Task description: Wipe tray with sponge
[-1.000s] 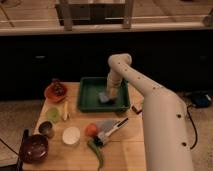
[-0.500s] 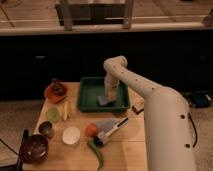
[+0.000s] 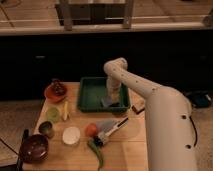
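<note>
The dark green tray (image 3: 90, 95) sits at the back middle of the wooden table. My gripper (image 3: 111, 99) points down into the tray's right front corner, at the end of the white arm that reaches in from the lower right. It is shut on the small grey-blue sponge (image 3: 108, 103), which rests against the tray floor near the front wall. The arm's wrist hides part of the tray's right side.
Left of the tray are an orange-red plate (image 3: 55, 92), a green cup (image 3: 52, 114) and a yellow piece (image 3: 65, 110). In front lie a grey blade with white handle (image 3: 112, 127), an orange ball (image 3: 90, 130), a white disc (image 3: 71, 135), a can (image 3: 46, 129) and a dark bowl (image 3: 34, 147).
The gripper and the sponge have slid inside the tray, first toward the front left, then back to the right front corner. Nothing else has moved.
</note>
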